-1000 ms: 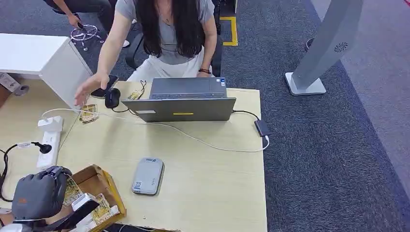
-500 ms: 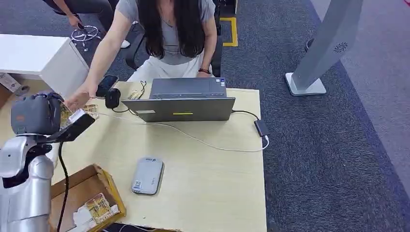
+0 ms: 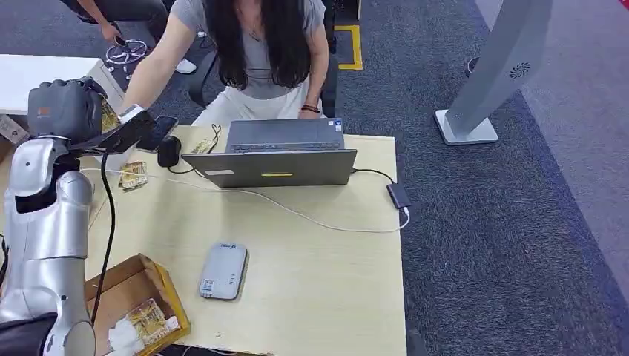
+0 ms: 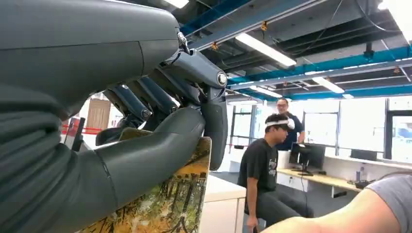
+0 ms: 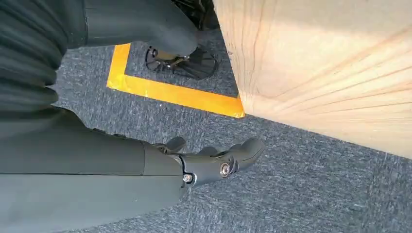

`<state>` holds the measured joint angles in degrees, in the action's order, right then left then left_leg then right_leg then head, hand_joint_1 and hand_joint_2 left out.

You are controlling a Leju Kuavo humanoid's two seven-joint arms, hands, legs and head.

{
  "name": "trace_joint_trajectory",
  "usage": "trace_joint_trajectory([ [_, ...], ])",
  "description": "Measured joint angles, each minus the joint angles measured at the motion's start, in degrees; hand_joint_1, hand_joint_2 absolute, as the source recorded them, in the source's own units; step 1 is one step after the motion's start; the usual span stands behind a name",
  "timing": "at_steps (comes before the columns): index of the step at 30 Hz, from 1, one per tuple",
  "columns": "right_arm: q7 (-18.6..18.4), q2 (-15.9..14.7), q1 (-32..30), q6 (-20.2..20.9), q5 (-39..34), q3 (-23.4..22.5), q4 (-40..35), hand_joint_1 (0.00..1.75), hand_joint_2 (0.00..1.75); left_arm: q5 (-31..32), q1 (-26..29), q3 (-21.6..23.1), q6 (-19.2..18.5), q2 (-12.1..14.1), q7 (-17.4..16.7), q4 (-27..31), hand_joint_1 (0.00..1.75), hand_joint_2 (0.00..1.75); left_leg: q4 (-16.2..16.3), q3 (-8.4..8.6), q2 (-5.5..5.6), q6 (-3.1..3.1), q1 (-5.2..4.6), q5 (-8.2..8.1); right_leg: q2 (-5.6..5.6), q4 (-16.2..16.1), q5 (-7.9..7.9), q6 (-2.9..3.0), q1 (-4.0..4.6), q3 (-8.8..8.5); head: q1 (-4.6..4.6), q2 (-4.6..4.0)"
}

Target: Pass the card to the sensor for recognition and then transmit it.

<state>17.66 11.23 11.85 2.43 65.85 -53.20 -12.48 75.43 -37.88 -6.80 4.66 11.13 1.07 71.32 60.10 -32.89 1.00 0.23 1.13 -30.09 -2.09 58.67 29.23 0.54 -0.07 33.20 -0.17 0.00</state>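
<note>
The left hand (image 3: 67,109) is raised above the far left corner of the pale wooden tabletop (image 3: 319,274), well beyond the flat grey rounded card sensor (image 3: 223,271); its fingers (image 4: 214,121) and thumb are clamped on the yellow-green picture card (image 4: 165,204). A person's arm (image 3: 152,67) reaches toward it. The right hand (image 5: 214,162) hangs over the grey carpet, fingers loosely curled with nothing in them
</note>
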Motion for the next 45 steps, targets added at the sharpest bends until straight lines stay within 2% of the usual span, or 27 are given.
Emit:
trace_joint_trajectory([
  [1, 0.0, 0.02, 0.01, 0.0, 0.02, 0.02, 0.0, 0.0, 1.75, 0.09, -0.25, 0.02, 0.09, 0.0, -0.02, -0.44, 1.75, 1.75, 0.0, 0.0, -0.02, 0.0, 0.02, 0.0, -0.02, 0.0, 0.0, 0.0, 0.02, 0.01, 0.02, 0.0],
  [2, -0.02, 0.09, 0.01, 0.0, 0.02, 0.02, 0.0, 0.0, 1.75, 0.2, -0.47, 0.05, 0.15, 0.02, -0.02, -0.9, 0.05, 1.75, 0.0, 0.0, -0.02, 0.0, 0.03, 0.0, -0.02, 0.0, 0.0, 0.0, 0.03, 0.01, 0.02, 0.0],
  [3, -0.02, 0.11, 0.01, 0.0, 0.02, 0.02, 0.0, 0.0, 1.75, 0.28, -0.66, 0.05, 0.28, 0.02, -0.02, -1.25, 0.0, 1.75, -0.01, 0.01, -0.03, 0.0, 0.05, 0.0, -0.02, 0.0, 0.0, 0.0, 0.05, 0.01, 0.02, 0.0],
  [14, -0.44, 0.15, 0.02, -0.02, -0.24, 0.04, 0.0, 0.0, 1.75, 0.81, 0.4, 0.07, 3.1, -0.13, -0.13, -2.52, 0.0, 1.75, -0.09, 0.01, -0.04, 0.0, 0.06, 0.0, -0.03, 0.0, 0.0, 0.01, 0.07, 0.03, 0.02, 0.0],
  [21, 0.15, 0.13, -0.15, -0.09, -1.22, -0.04, 0.0, 0.0, 1.75, 0.09, 3.44, 0.07, 5.4, -1.0, 1.27, -1.97, 0.0, 1.75, -0.09, 0.0, -0.03, -0.03, 0.06, -0.02, -0.02, 0.0, 0.01, 0.01, 0.06, 0.03, 0.02, 0.0],
  [27, 0.35, 0.13, -0.22, -0.09, -1.4, -0.06, 0.0, 0.0, 1.75, -0.39, 4.79, 0.07, 5.73, -1.11, 1.62, -1.23, 0.0, 1.75, -0.09, 0.0, -0.03, -0.03, 0.05, -0.02, -0.02, -0.01, 0.01, 0.01, 0.06, 0.03, 0.02, 0.0],
  [29, 0.53, 0.13, -0.23, -0.09, -1.55, -0.06, 0.0, 0.0, 1.75, -1.93, 5.32, 0.05, 6.08, -1.11, 2.93, -0.83, 0.0, 1.75, -0.09, -0.01, -0.03, -0.03, 0.05, -0.02, -0.02, 0.0, 0.01, 0.01, 0.06, 0.01, 0.02, 0.0],
  [31, 0.77, 0.13, -0.28, -0.09, -1.92, -0.06, 0.0, 0.0, 1.75, -6.26, 6.96, -0.13, 6.51, -1.05, 5.67, 0.68, 0.0, 1.75, -0.11, -0.02, -0.03, -0.02, 0.05, -0.03, -0.02, 0.0, 0.01, 0.01, 0.06, -0.01, 0.0, 0.0],
  [34, 1.4, 0.13, -0.54, -0.33, -2.67, -0.15, 0.0, 0.0, 1.75, -16.18, 12.09, -1.7, 7.62, -0.88, 11.92, 4.95, 0.0, 1.75, -0.18, 0.02, -0.11, -0.03, 0.04, -0.12, -0.12, -0.01, 0.05, 0.06, 0.04, -0.01, 0.02, 0.0],
  [38, 2.56, 0.13, -1.55, -0.96, -3.63, -0.28, 0.0, 0.0, 1.75, -32.57, 23.72, -8.38, 7.3, -0.37, 22.09, 14.08, 0.0, 1.75, -0.27, 0.15, -0.31, -0.21, 0.04, -0.34, -0.3, -0.01, 0.23, 0.21, 0.04, -0.05, 0.02, 0.0],
  [40, 3.39, 0.13, -1.95, -1.14, -4.61, -0.57, 0.0, 0.0, 1.75, -41.02, 29.31, -13.34, 4.52, -0.5, 27.65, 18.65, 0.0, 1.75, -0.3, 0.18, -0.34, -0.21, 0.04, -0.4, -0.31, -0.02, 0.31, 0.22, 0.04, -0.04, 0.0, 0.0],
  [43, 5.09, 0.04, -2.29, -1.11, -6.53, -1.46, -0.02, 0.0, 1.75, -50.04, 36.55, -22.25, -0.56, -1.77, 34.83, 24.25, 0.0, 1.75, -0.33, 0.17, -0.31, -0.17, 0.04, -0.47, -0.28, -0.03, 0.44, 0.31, 0.04, -0.06, 0.0, 0.0],
  [45, 6.03, -0.11, -2.41, -1.05, -7.56, -1.97, -0.02, 0.0, 1.75, -53.51, 39.99, -28.4, -4.64, -3.58, 35.98, 26.91, 0.0, 1.75, -0.34, 0.17, -0.31, -0.23, 0.04, -0.51, -0.27, -0.04, 0.45, 0.31, 0.05, -0.06, 0.0, 0.0],
])
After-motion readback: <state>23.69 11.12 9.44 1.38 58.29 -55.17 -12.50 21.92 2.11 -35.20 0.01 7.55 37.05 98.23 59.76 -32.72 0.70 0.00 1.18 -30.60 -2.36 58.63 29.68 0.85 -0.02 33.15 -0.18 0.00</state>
